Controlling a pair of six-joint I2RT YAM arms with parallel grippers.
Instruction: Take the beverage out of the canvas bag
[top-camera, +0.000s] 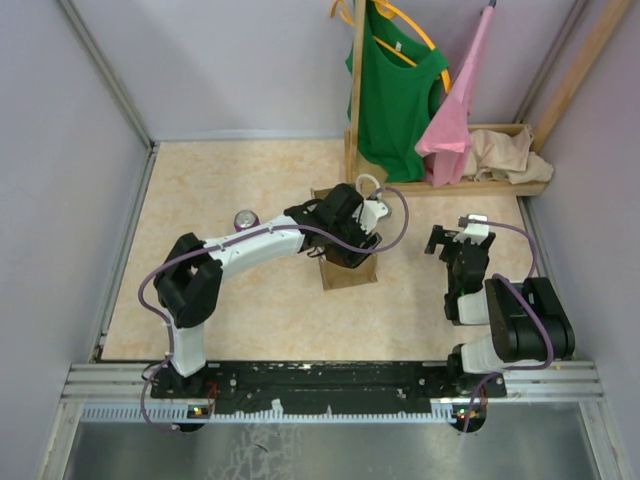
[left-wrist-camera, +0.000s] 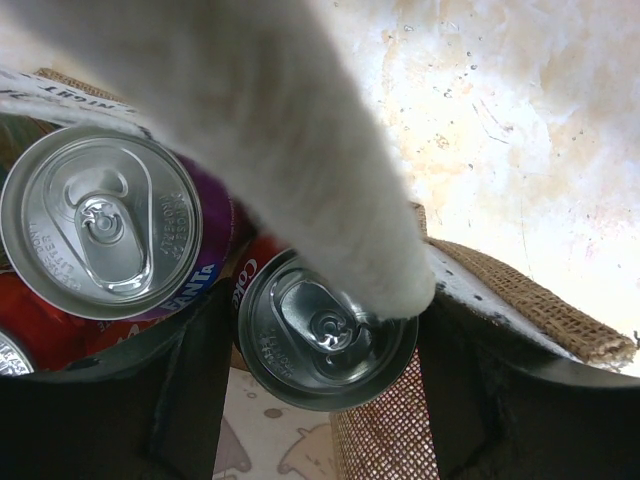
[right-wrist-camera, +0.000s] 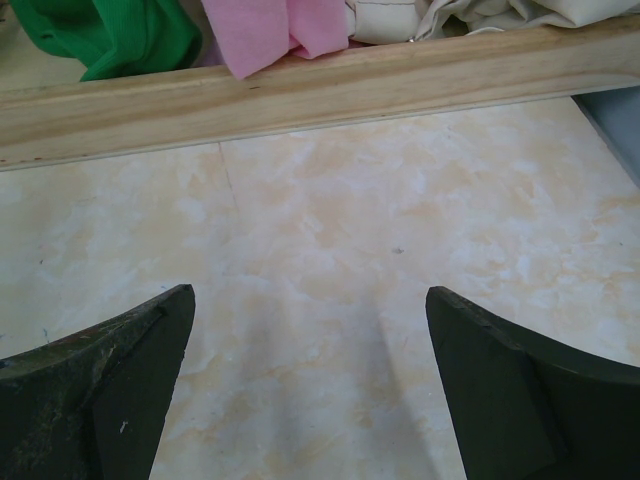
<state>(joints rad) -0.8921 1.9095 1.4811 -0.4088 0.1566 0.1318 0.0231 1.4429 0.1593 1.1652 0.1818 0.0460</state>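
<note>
Beige marbled table (top-camera: 250, 300) lay under two robot arms; at its far edge stood a wooden rack (top-camera: 356, 110) hung with a green shirt (top-camera: 395, 100) and a pink garment (top-camera: 455, 120), a beige cloth heap (top-camera: 510, 155) piled on its base. The left arm stretched across to the canvas bag (top-camera: 350, 272), which stood upright near the table's middle; the left gripper (top-camera: 348, 245) pointed down into the bag's open mouth. The right gripper (right-wrist-camera: 308, 300) hung over bare tabletop near the rack base, well apart from the bag, its jaws spread wide with nothing between them. Inside the bag stood drinks cans – a purple Fanta can (left-wrist-camera: 100, 220) and, beside it, a red cola can (left-wrist-camera: 325, 335); the left jaws flanked the cola can closely, though whether they pressed on it could not be told. A cream rope handle (left-wrist-camera: 300, 150) crossed the wrist view, blurred. Another can (top-camera: 245, 218) stood upright on the table, left of the bag – beside the left arm.
</note>
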